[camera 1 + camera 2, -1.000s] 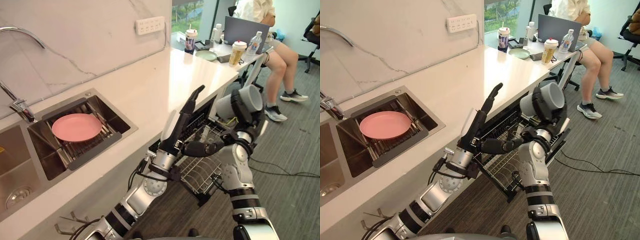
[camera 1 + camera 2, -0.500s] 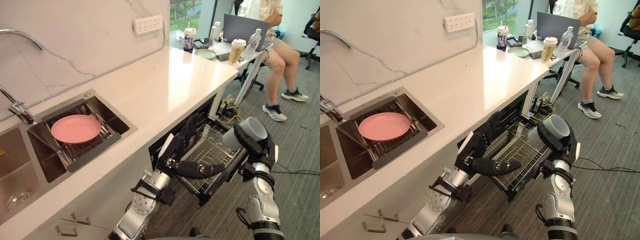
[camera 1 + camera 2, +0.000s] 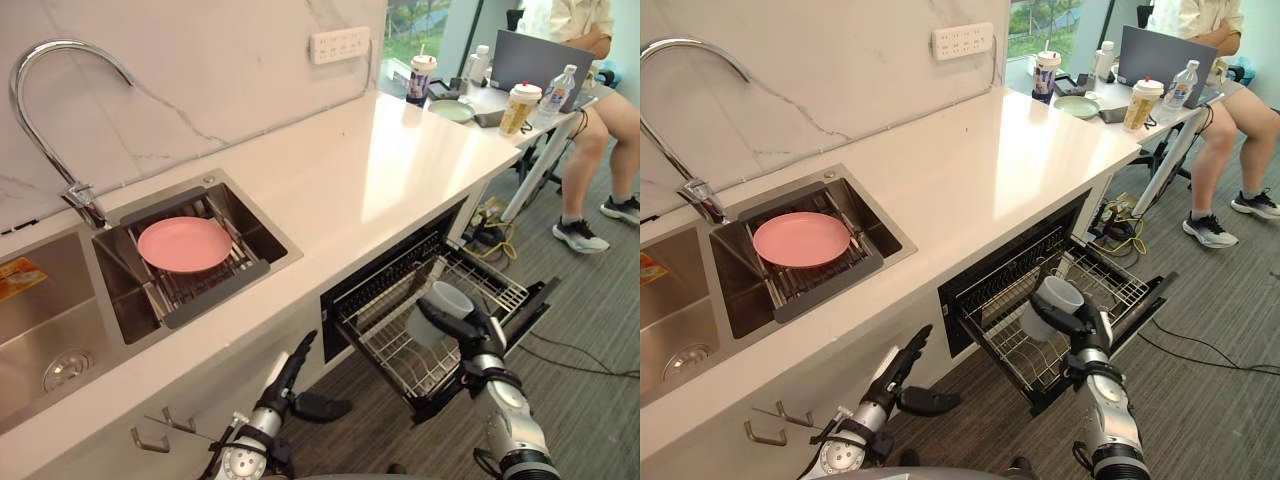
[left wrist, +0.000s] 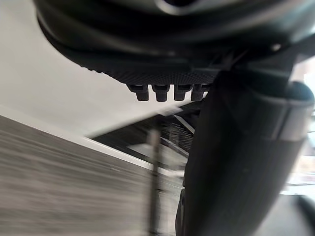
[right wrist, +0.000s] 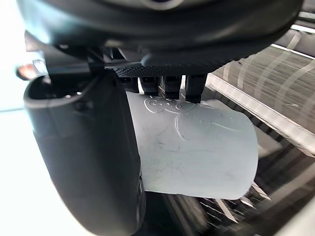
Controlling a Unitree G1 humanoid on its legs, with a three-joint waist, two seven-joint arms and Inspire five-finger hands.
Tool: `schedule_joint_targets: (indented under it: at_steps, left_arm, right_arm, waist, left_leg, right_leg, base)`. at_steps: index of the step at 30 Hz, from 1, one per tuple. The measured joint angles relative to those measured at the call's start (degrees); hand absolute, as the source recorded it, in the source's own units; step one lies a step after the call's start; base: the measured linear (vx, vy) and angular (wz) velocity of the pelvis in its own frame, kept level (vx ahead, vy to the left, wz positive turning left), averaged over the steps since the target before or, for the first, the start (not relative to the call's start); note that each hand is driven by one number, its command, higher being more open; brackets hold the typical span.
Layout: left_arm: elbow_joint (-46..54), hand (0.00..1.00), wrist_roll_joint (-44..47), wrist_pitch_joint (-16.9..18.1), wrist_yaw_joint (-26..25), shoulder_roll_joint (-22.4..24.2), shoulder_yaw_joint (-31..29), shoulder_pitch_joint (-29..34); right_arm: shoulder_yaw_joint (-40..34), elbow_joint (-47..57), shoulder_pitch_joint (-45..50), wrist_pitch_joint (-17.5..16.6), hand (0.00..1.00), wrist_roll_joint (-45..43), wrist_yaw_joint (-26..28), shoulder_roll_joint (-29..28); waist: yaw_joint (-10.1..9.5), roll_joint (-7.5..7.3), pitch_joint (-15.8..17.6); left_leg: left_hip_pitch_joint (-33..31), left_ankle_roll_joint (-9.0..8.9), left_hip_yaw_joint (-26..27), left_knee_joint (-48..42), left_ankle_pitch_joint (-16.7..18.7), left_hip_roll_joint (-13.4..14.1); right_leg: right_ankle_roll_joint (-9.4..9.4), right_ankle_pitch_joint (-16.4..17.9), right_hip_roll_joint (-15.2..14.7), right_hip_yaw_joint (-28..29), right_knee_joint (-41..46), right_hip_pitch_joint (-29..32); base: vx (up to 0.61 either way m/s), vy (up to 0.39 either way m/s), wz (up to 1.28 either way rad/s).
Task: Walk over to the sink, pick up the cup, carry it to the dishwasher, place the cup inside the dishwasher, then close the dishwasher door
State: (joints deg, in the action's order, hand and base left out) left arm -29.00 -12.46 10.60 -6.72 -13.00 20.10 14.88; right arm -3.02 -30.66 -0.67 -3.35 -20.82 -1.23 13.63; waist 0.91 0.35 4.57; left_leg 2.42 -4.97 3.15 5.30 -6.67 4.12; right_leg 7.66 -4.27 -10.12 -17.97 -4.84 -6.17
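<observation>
The worktop [image 3: 400,170] is glossy white stone; the wall [image 3: 200,70] at upper left is polished veined marble; the sink [image 3: 40,330] is brushed steel, its tap [image 3: 40,55] bright chrome; the plate [image 3: 184,243] looks matt pink plastic; the dishwasher rack [image 3: 397,350] is bare wire; the cup [image 5: 197,147] is smooth, pale, embossed; the carpet [image 3: 600,320] looks rough.

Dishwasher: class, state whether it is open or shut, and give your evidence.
Open. The dishwasher has its wire rack out past the counter front, and the right hand holds the cup over that rack.
</observation>
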Motion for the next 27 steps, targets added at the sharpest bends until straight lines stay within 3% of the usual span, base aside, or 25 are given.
schedule_joint_targets:
  at_steps: [5, 11, 16, 21, 27]
  left_arm:
    - [-6.27, 1.0, -3.23, -2.85, -2.13, -0.03, -4.95, -0.03]
    - [-16.2, 1.0, -1.47, -7.37, -5.84, -0.09, -10.1, 0.22]
    - [-19.31, 1.0, 13.65, -11.7, -3.49, 1.18, -17.11, 0.02]
    - [-20.0, 1.0, 19.26, -12.11, -1.7, 1.59, -18.66, -0.37]
    - [-19.95, 1.0, 22.24, -12.6, -1.6, 1.98, -18.72, -2.91]
  right_arm:
    - [1.29, -5.73, -3.62, 1.74, 0.0, 4.42, -0.24, 1.12]
    - [1.25, -9.78, -7.13, 4.49, 0.0, 9.38, -2.14, 2.76]
    - [-2.0, -13.33, -11.79, 5.4, 0.0, 11.99, -5.26, 5.36]
    - [-3.64, -16.5, -15.59, 6.56, 0.0, 15.78, -5.42, 7.25]
    - [-4.31, -20.83, -20.26, 6.57, 0.0, 15.87, -6.28, 9.57]
  waist:
    - [-1.45, -0.35, 0.24]
    - [-1.87, -0.56, 0.73]
    - [-3.28, -0.58, 5.3]
    - [-5.47, -0.57, 10.97]
    - [-6.03, 0.81, 15.62]
  left_leg:
    - [-0.22, 0.48, -1.26, 0.01, -0.34, -0.78]
    - [-1.42, 0.83, -3.1, 0.0, -0.59, -1.46]
    - [-6.33, 0.85, -5.8, -0.02, -2.33, -1.35]
    - [-9.0, 1.11, -8.22, -0.06, -4.0, -1.77]
    - [-10.84, 1.15, -10.58, -0.03, -4.74, -2.7]
  right_leg:
    - [0.15, -0.04, -0.62, -1.47, 0.0, -0.76]
    - [0.6, 0.1, -1.08, -3.32, 0.02, -0.79]
    - [0.76, 0.32, -0.64, -7.59, 0.32, 1.46]
    - [0.18, 0.14, -0.8, -10.46, 1.18, 2.31]
    - [0.0, 1.4, -1.63, -12.35, 4.15, 3.89]
  base:
    - [-0.02, 0.003, 0.17]
    - [-0.02, 0.005, 0.16]
    - [-0.07, -0.002, 0.43]
    - [-0.02, 0.006, 0.38]
    - [-0.03, 0.029, 0.21]
